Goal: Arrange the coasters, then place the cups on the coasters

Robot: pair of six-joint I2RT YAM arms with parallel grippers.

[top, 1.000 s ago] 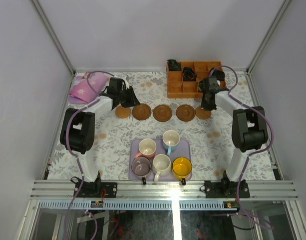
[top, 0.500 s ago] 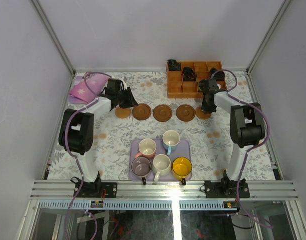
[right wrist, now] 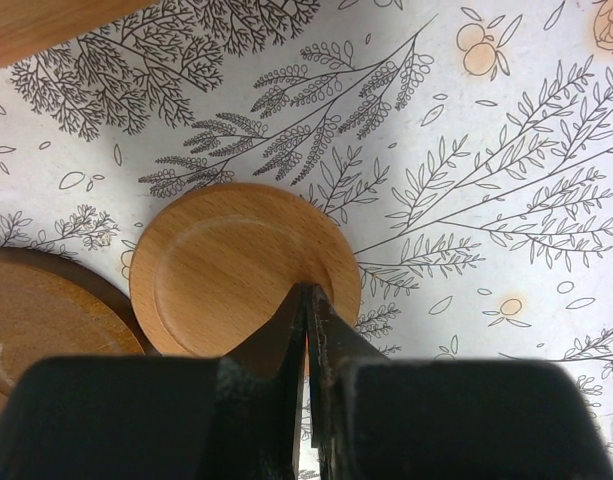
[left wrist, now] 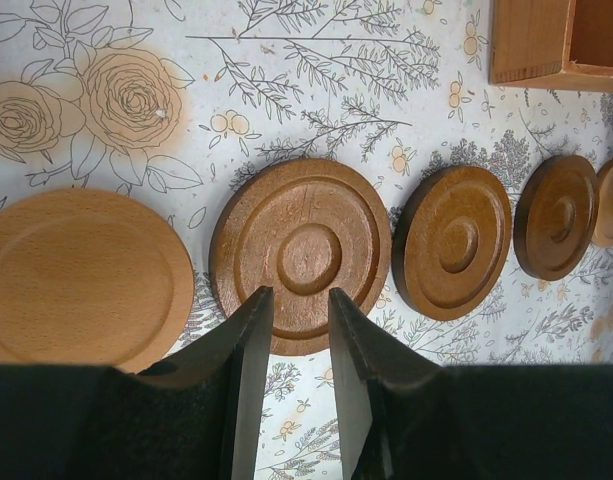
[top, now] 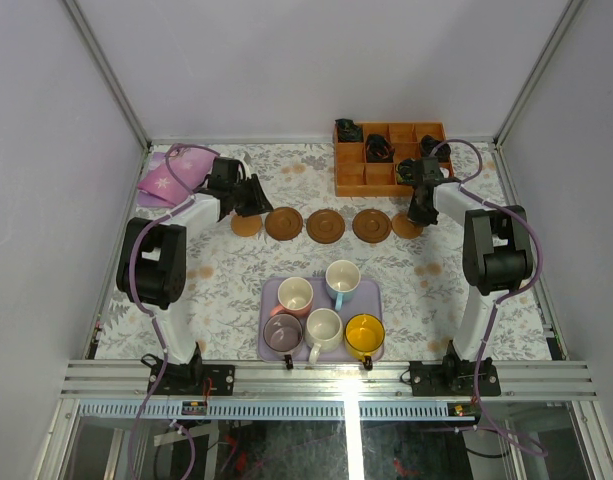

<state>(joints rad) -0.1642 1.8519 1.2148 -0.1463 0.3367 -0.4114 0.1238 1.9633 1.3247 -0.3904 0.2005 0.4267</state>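
Both arms stretch far across the table, one to each end of the coaster row [top: 326,225]. The row lies just in front of the compartmented wooden box [top: 358,182], parallel to its front wall and running on past it to the left.

The left gripper [left wrist: 299,292] hovers over a dark coaster's [left wrist: 301,235] near rim, its jaws slightly parted and empty. The right gripper [right wrist: 306,290] is clenched, with its tips at the pale end coaster's [right wrist: 226,262] edge. All the discs lie flat, rims up.

The cups [top: 323,326] stand upright in a lavender tray [top: 272,289], well nearer than the box. Everything rests on a floral tablecloth [top: 226,285] between pale lilac walls [top: 46,150].
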